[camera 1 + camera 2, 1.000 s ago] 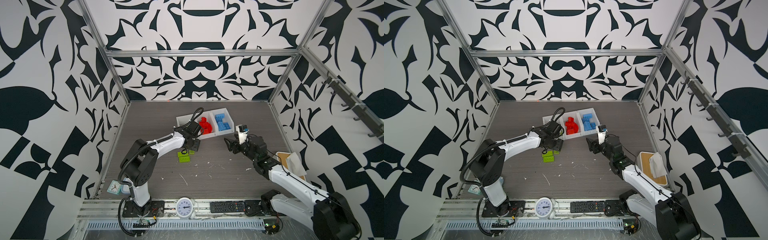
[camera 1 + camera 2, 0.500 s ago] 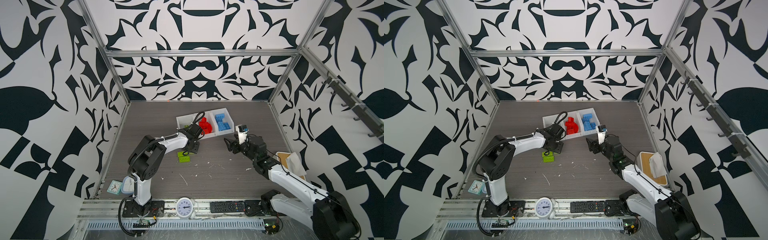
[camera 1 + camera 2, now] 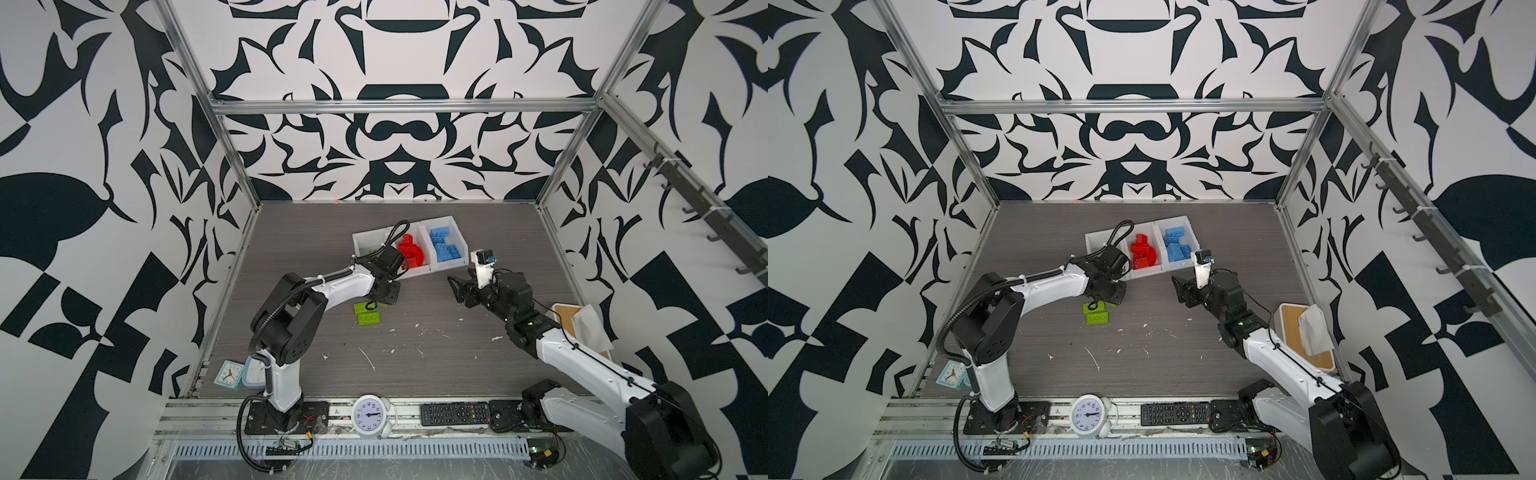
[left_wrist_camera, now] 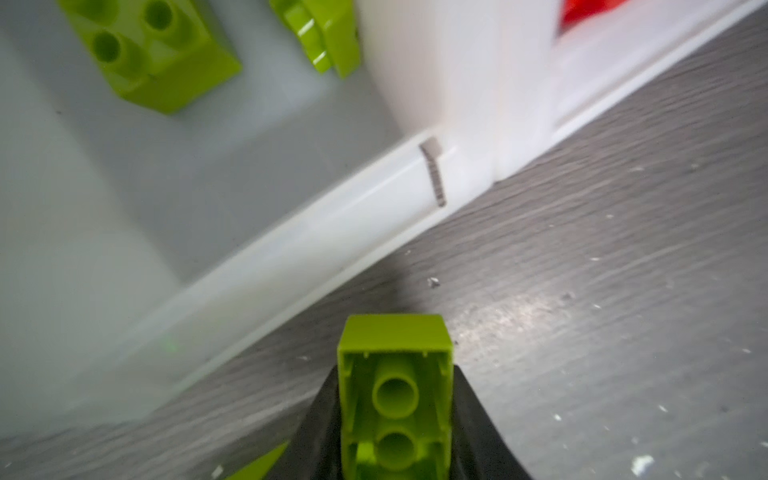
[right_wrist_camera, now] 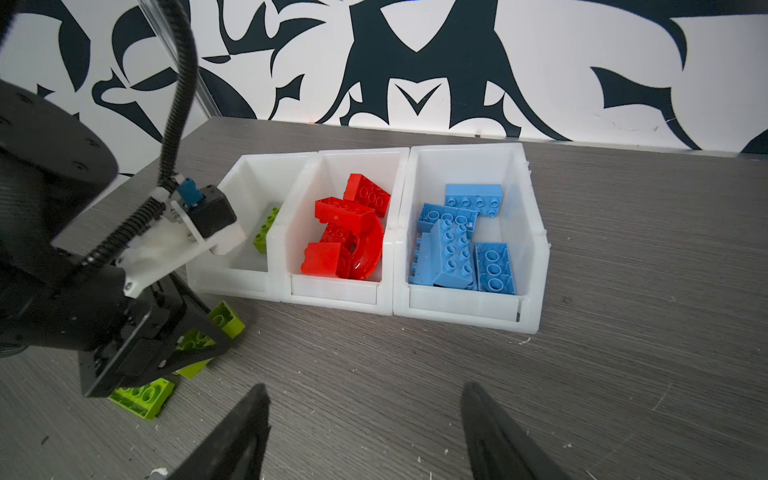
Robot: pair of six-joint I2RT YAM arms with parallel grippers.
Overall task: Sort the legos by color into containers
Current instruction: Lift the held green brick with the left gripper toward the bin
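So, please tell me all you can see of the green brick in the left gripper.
This lime green brick is glossy plastic; its hollow underside, with two round tubes, faces the wrist camera. The left gripper is shut on its long sides. It is just before the low front of the leftmost bin, not inside.

Enclosure walls white with a bold black floral pattern, at the back and both sides. Aluminium frame bar across the back wall, uprights in the corners. Rail of dark hooks on the right-side wall. Tabletop grey wood-grain, scattered white flecks. Light even, shadows soft
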